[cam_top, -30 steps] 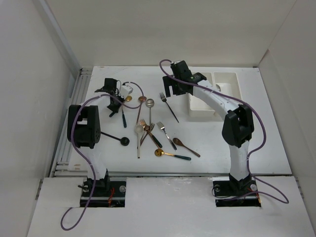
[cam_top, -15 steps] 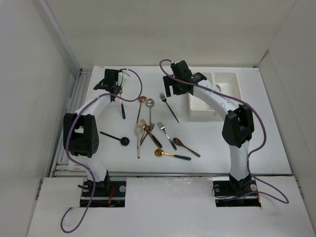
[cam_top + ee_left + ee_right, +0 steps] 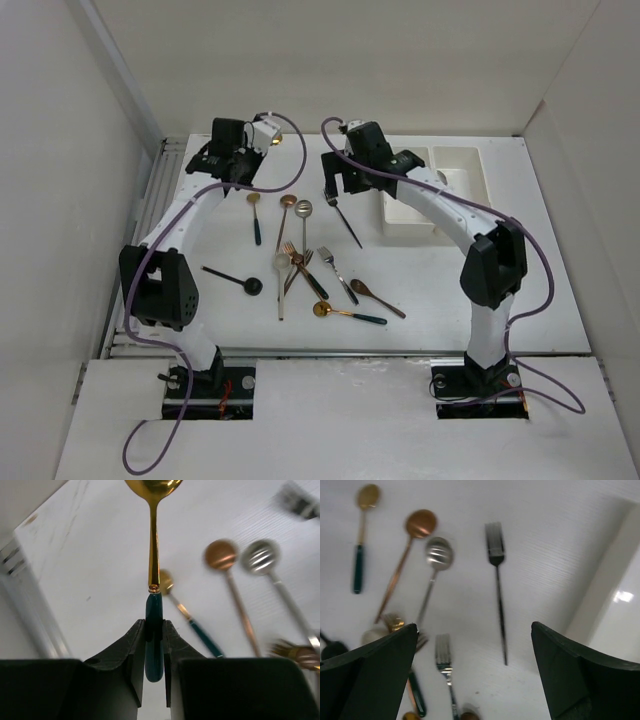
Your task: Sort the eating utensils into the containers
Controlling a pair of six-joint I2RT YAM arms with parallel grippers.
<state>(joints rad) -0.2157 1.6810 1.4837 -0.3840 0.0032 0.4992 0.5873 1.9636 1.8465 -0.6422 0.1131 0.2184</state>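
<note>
My left gripper (image 3: 253,146) (image 3: 154,626) is shut on the dark green handle of a gold spoon (image 3: 154,555), held up above the back left of the table. Several more utensils lie loose at mid-table: a gold spoon with green handle (image 3: 254,215), a copper spoon (image 3: 287,203), a slotted silver spoon (image 3: 304,211) and a black fork (image 3: 346,223) (image 3: 496,575). My right gripper (image 3: 333,190) (image 3: 474,627) hangs open just above the black fork's head, with nothing between its fingers. The white containers (image 3: 437,190) stand at the back right; their wall (image 3: 612,595) shows at the right wrist view's right edge.
Nearer the arms lie a black spoon (image 3: 236,279), a crossed cluster of forks and a cream spoon (image 3: 295,265), a silver fork (image 3: 336,271), a brown spoon (image 3: 376,297) and a gold spoon with dark handle (image 3: 347,313). White walls enclose the table.
My left arm has risen and swung toward the back right, carrying the gold spoon. The right gripper has shifted slightly left and higher over the black fork, still open.
</note>
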